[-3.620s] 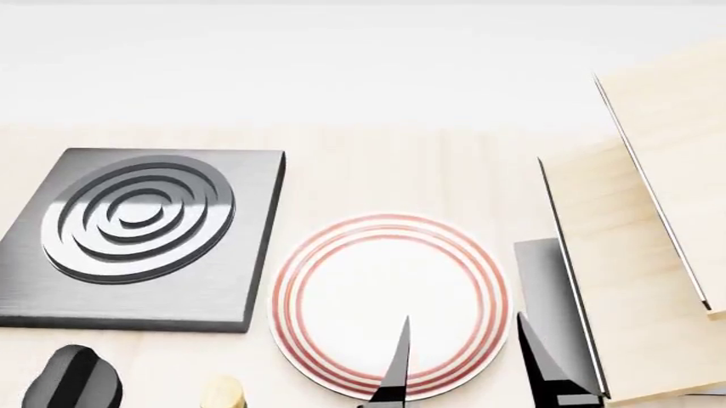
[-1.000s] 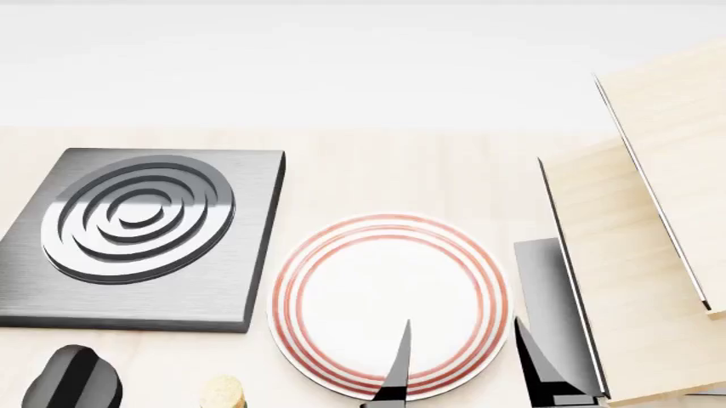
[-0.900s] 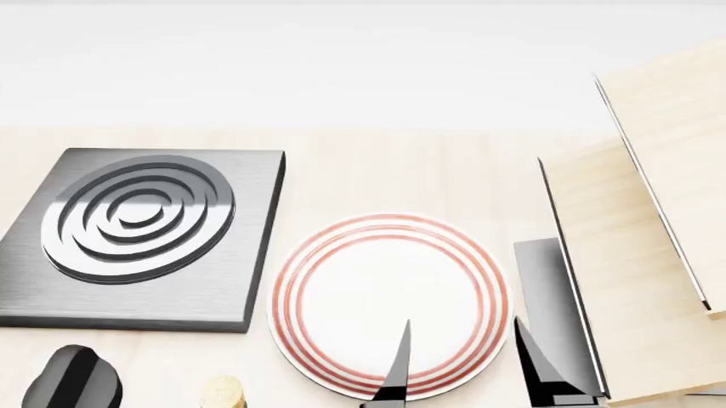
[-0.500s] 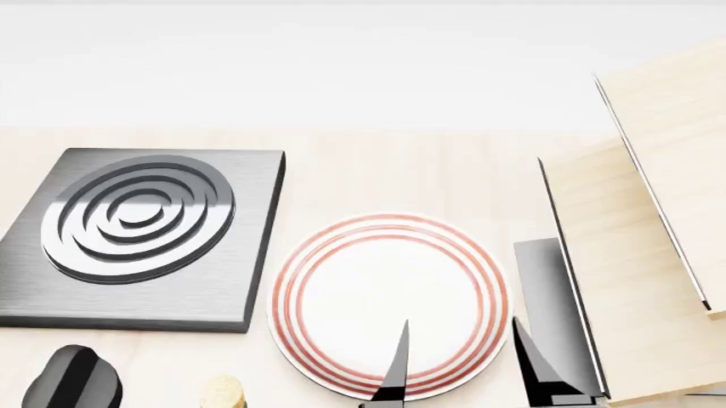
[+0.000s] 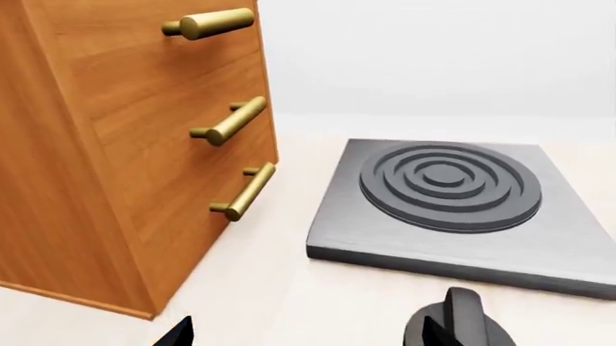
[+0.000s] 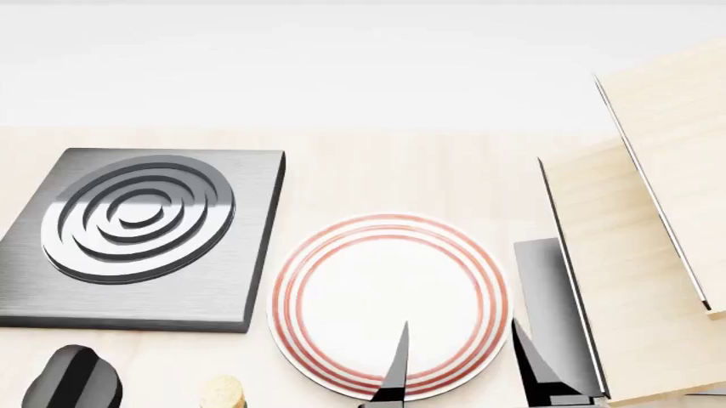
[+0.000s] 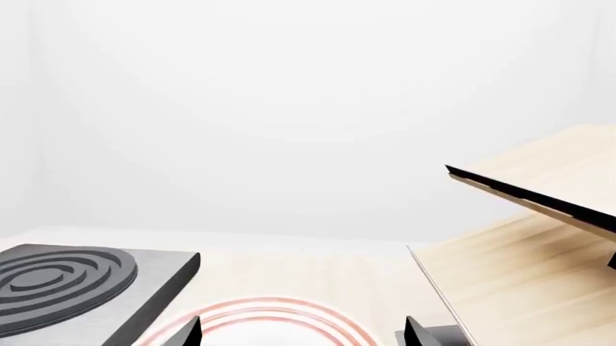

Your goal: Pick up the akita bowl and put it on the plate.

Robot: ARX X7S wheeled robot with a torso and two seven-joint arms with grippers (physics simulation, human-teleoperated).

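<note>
Plate (image 6: 386,297) is overlapped at its near rim by the right gripper (image 6: 460,361), whose fingers are spread apart and empty. Open bench (image 6: 409,166) lies beyond it; the stove burner (image 6: 142,234) flanks its left, tilted wooden panels (image 6: 635,255) its right. No akita bowl is seen.

The plate (image 6: 388,304) lay flat on the tabletop (image 6: 454,174), near the front edge of the head view. To its left, just beside it, sat the stove burner (image 6: 138,234). To its right stood slanted wooden panels (image 6: 647,255). In the left wrist view, a drawer cabinet (image 5: 125,144) stood on the tabletop beside the burner, apart from it.
</note>
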